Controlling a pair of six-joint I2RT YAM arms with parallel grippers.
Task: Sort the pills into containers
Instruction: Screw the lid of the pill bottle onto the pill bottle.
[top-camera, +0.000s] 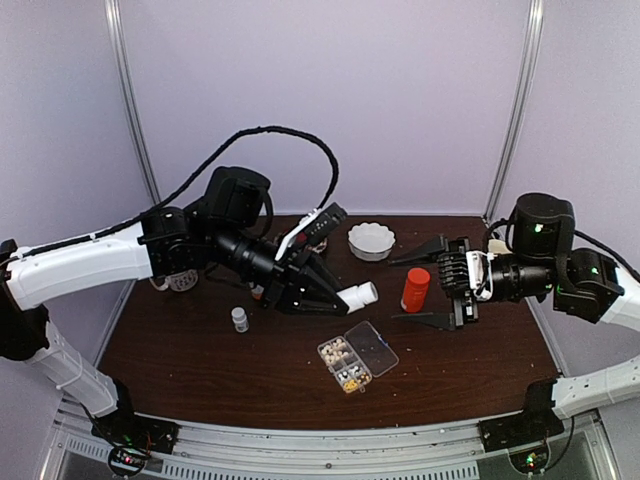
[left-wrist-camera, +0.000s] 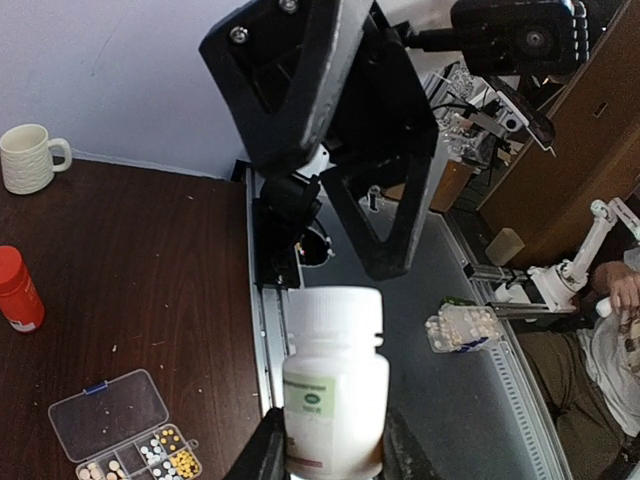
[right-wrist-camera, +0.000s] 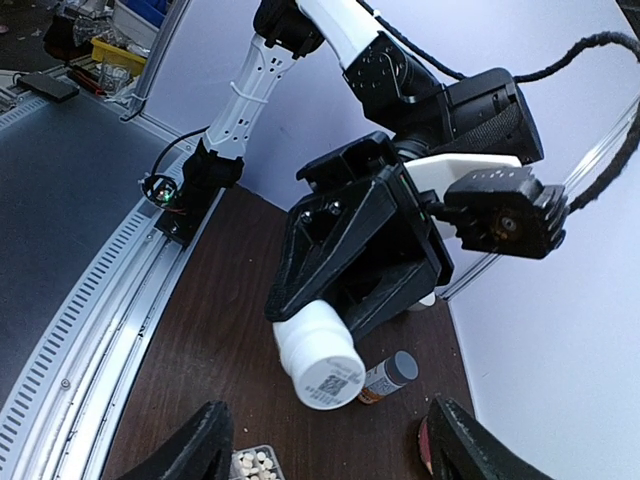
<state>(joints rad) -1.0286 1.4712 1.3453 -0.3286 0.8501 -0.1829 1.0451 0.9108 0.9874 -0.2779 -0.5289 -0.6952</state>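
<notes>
A white pill bottle (top-camera: 357, 296) with its cap on hangs above the table, lying sideways, and my left gripper (top-camera: 338, 297) is shut on its body. In the left wrist view the bottle (left-wrist-camera: 335, 385) sits between the fingers (left-wrist-camera: 262, 452). My right gripper (top-camera: 437, 285) faces it from the right, open, with nothing between its jaws; the bottle's cap (right-wrist-camera: 335, 370) points at it from a short way ahead. The clear pill box (top-camera: 357, 357) lies below the bottle with its lid open, and pills (top-camera: 343, 364) fill its left cells.
A red bottle (top-camera: 415, 289) stands far below the right gripper's fingers. A white scalloped bowl (top-camera: 371, 240) sits at the back. A small grey-capped white bottle (top-camera: 240, 319) stands at the left. An amber bottle (right-wrist-camera: 385, 377) lies under the left gripper, and a mug (left-wrist-camera: 30, 157) stands far left.
</notes>
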